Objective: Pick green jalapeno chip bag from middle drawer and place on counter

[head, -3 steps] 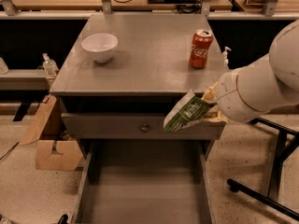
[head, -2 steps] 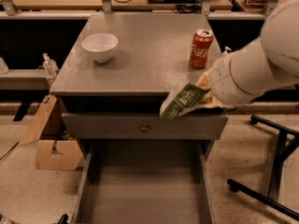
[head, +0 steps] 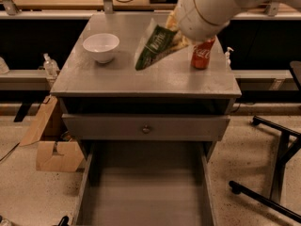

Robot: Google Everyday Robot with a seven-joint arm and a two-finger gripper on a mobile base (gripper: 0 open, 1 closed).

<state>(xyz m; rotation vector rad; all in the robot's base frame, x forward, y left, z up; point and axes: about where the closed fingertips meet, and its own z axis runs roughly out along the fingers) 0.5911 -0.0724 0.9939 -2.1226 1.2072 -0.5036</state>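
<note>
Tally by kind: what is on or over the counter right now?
white bowl: 1
red can: 1
green jalapeno chip bag: 1, held above the counter by the gripper
Total: 3

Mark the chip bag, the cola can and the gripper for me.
green jalapeno chip bag (head: 153, 48), camera view, printed front
red cola can (head: 202, 58), camera view, label
gripper (head: 176, 32), camera view, above counter (head: 94, 79), between fingertips

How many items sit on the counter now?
2: bowl back left, can back right. The chip bag is in the gripper between them, over the counter. The arm may hide more.
</note>
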